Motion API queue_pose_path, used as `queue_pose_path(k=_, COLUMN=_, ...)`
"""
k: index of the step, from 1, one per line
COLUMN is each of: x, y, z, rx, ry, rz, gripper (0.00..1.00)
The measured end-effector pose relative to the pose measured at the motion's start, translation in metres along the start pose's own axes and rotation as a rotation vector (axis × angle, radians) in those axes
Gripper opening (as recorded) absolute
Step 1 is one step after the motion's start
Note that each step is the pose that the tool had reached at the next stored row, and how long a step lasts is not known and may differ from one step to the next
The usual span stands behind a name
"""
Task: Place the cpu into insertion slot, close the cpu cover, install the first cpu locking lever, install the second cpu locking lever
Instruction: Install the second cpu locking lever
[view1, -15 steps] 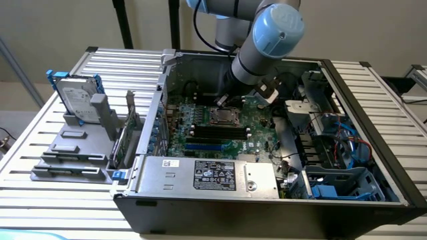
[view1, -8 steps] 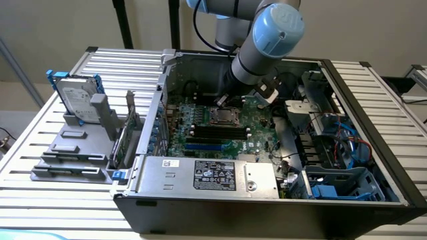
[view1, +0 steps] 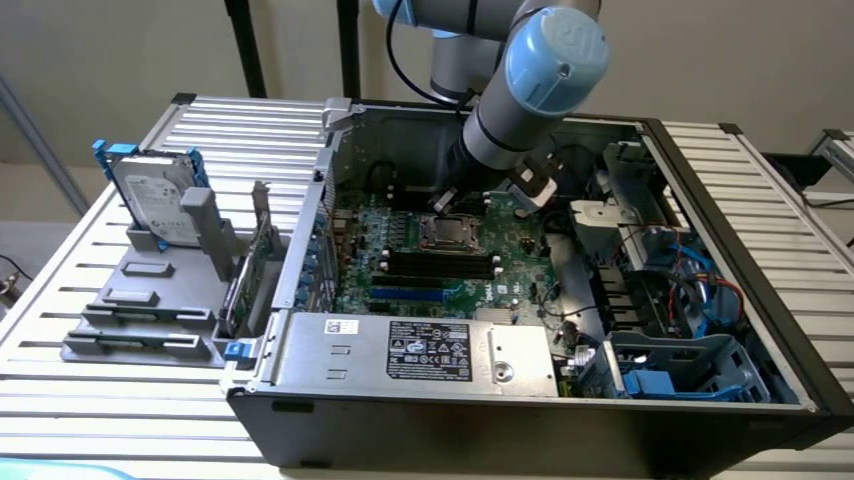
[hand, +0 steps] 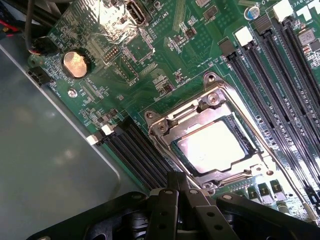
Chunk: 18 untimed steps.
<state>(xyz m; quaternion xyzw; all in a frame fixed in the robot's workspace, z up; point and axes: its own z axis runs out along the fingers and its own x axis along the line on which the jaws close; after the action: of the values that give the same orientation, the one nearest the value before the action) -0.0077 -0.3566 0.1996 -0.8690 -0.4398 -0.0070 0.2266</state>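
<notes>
The cpu (hand: 212, 147) lies silvery face up in the insertion slot (hand: 239, 131), a square black socket on the green board. The cpu cover (hand: 172, 120), a silvery metal frame, lies flat over it with the chip showing through its window. A thin metal locking lever (hand: 282, 172) runs along one side of the socket. My gripper (hand: 178, 182) is shut with nothing between its fingers, its tips just off the socket's edge. In the exterior view the gripper (view1: 450, 203) hangs inside the open computer case, right above the socket (view1: 447, 232).
Long black memory slots (hand: 280, 75) flank the socket on both sides. A coin battery (hand: 76, 64) sits on the board. A grey labelled power supply box (view1: 414, 350) fills the case front. A hard drive (view1: 154, 195) stands on the table at the exterior view's left.
</notes>
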Motion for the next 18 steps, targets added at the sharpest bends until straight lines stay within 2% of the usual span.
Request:
queue_pose_path(k=4, x=-0.001, y=0.001, z=-0.0007, rx=-0.0024, ry=0.0088, rz=0.022, gripper=0.11)
queue_pose_path(k=6, x=-0.002, y=0.0014, z=-0.0024, rx=-0.0017, ry=0.0111, rz=0.032, gripper=0.11)
queue_pose_path(k=12, x=-0.008, y=0.0013, z=-0.0208, rx=0.0031, ry=0.011, rz=0.043, gripper=0.11)
queue_pose_path(k=18, x=-0.02, y=0.0061, z=-0.0409, rx=0.0085, ry=0.0073, rz=0.048, gripper=0.11)
